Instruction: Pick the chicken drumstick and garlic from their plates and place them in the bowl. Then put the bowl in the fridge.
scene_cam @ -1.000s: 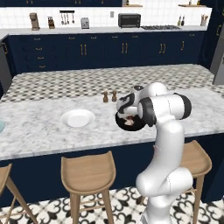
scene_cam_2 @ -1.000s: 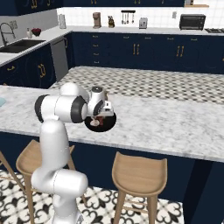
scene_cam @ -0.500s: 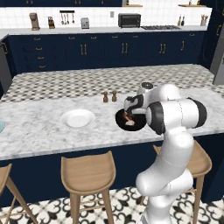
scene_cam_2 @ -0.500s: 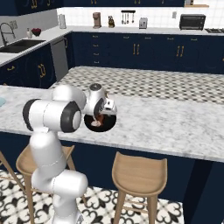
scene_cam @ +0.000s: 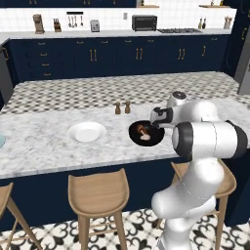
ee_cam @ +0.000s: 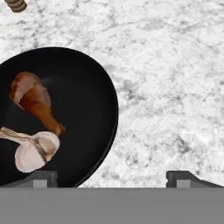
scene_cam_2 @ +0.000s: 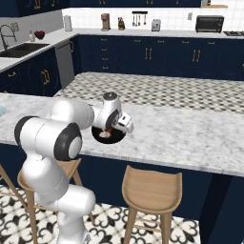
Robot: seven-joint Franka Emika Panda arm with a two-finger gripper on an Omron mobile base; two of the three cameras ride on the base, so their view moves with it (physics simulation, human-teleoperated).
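The black bowl (scene_cam: 145, 133) rests on the marble island, also seen as the bowl (scene_cam_2: 107, 135) and the bowl (ee_cam: 83, 100). Inside it lie the reddish-brown chicken drumstick (ee_cam: 36, 100) and the pale garlic (ee_cam: 36, 150), close together. My gripper (ee_cam: 111, 178) is open, its two dark tips spread wide, low over the bowl's right rim with nothing between them. The gripper (scene_cam: 156, 122) hovers at the bowl's right side, the gripper (scene_cam_2: 126, 126) just beside it. The white plate (scene_cam: 87, 131) lies bare to the left. The light blue plate (scene_cam: 1, 141) peeks in at the far left edge.
Two small brown shakers (scene_cam: 122, 108) stand just behind the bowl. Wooden stools (scene_cam: 98, 191) line the island's near side. Navy cabinets and a back counter with a toaster oven (scene_cam: 144, 22) run along the wall. A tall grey panel (scene_cam: 243, 63) shows at the right edge.
The arm has swung its elbow outward and the hand has slid from above the bowl's middle toward its right rim. The bowl and its contents have stayed put.
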